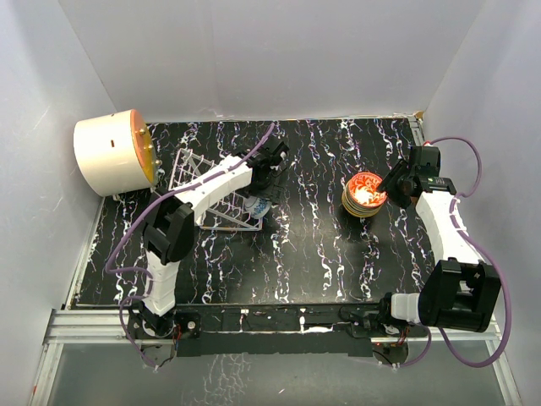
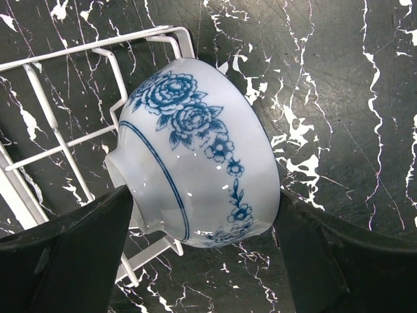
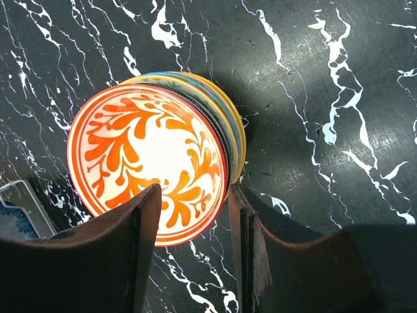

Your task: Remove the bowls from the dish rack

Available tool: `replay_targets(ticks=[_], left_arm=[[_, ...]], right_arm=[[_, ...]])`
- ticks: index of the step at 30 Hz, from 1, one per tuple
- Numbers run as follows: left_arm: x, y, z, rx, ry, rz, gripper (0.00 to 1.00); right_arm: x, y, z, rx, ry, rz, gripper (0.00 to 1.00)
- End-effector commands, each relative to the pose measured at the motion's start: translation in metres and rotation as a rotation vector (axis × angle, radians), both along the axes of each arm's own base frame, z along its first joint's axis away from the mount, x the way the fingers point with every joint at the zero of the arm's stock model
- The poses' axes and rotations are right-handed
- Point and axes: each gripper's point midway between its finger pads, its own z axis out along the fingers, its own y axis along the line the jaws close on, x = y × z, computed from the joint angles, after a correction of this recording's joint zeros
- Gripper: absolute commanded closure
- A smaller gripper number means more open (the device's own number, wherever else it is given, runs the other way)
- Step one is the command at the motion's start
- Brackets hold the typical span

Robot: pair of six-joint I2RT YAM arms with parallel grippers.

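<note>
A white bowl with blue flowers (image 2: pixel 195 150) lies on its side at the end of the dish rack (image 2: pixel 65 140). My left gripper (image 2: pixel 205 215) is closing on it, one finger on the foot and one at the rim. From above, this bowl (image 1: pixel 259 205) shows at the rack's (image 1: pixel 190 169) right corner under the left gripper (image 1: pixel 264 188). To the right stands a stack of bowls (image 1: pixel 363 205) with a red-patterned bowl (image 3: pixel 146 163) on top and a yellow one (image 3: pixel 238 130) below. My right gripper (image 3: pixel 194 195) is open, its jaws straddling the red bowl's near rim.
A large cream-and-orange cylinder (image 1: pixel 110 152) lies on its side at the back left, just beyond the rack. White walls close in the black marbled table (image 1: pixel 321 245) on three sides. Both arms' purple cables loop above the surface.
</note>
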Motion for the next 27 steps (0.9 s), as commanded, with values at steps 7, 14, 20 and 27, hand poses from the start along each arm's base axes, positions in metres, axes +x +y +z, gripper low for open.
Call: replay_targets(ticks=[7,14,20,27], left_arm=[[0.003,0.002,0.012,0.022,-0.024,-0.017,0.38],[0.003,0.006,0.026,0.024,-0.045,-0.010,0.48],[0.004,0.004,0.035,0.010,-0.055,-0.009,0.48],[0.000,0.003,0.027,0.009,-0.027,-0.011,0.30]], right_arm=[[0.018,-0.003,0.030,-0.008,-0.109,-0.007,0.52],[0.020,0.000,0.034,0.003,-0.125,0.007,0.52],[0.020,0.002,0.034,0.011,-0.127,0.015,0.52],[0.019,0.002,0.034,0.006,-0.127,0.017,0.52]])
